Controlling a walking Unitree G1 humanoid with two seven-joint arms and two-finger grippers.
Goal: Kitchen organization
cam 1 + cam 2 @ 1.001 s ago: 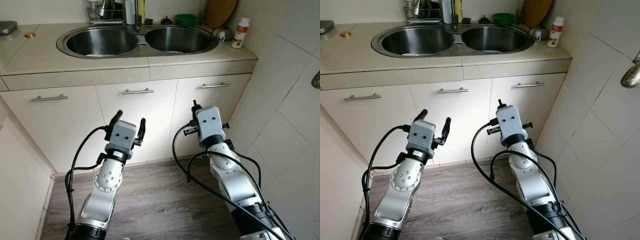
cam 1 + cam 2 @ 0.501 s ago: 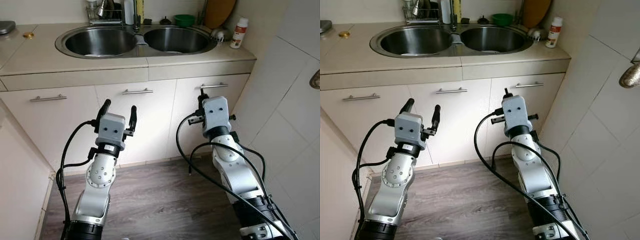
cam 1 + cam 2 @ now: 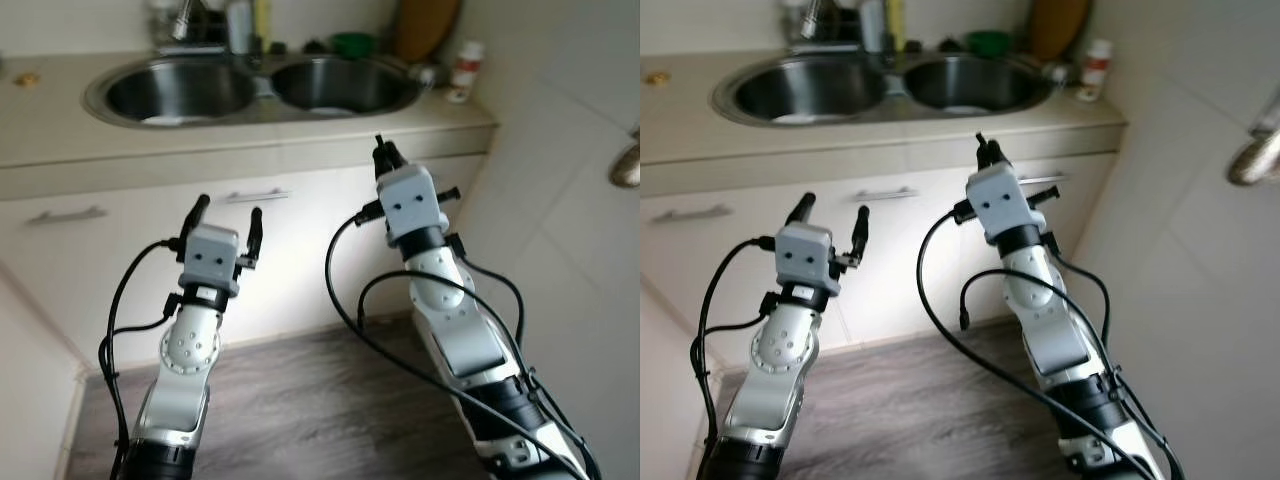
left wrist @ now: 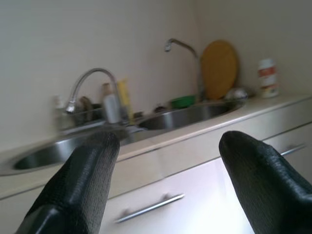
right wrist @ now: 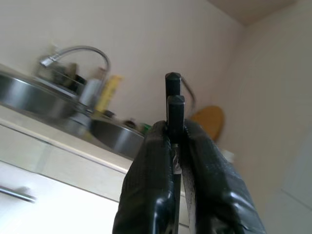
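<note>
Double steel sink (image 3: 260, 88) holds nothing discernible; green bowl (image 3: 355, 43) behind.

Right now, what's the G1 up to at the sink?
A thin black object is being held. The robot stands facing the double sink and the cabinets under it, both arms raised in front of the doors. The left gripper is open and empty, in front of the middle cabinet door. The right gripper is shut on the thin black object, up near the counter edge. A white bottle and a green bowl sit on the counter by the sink.
</note>
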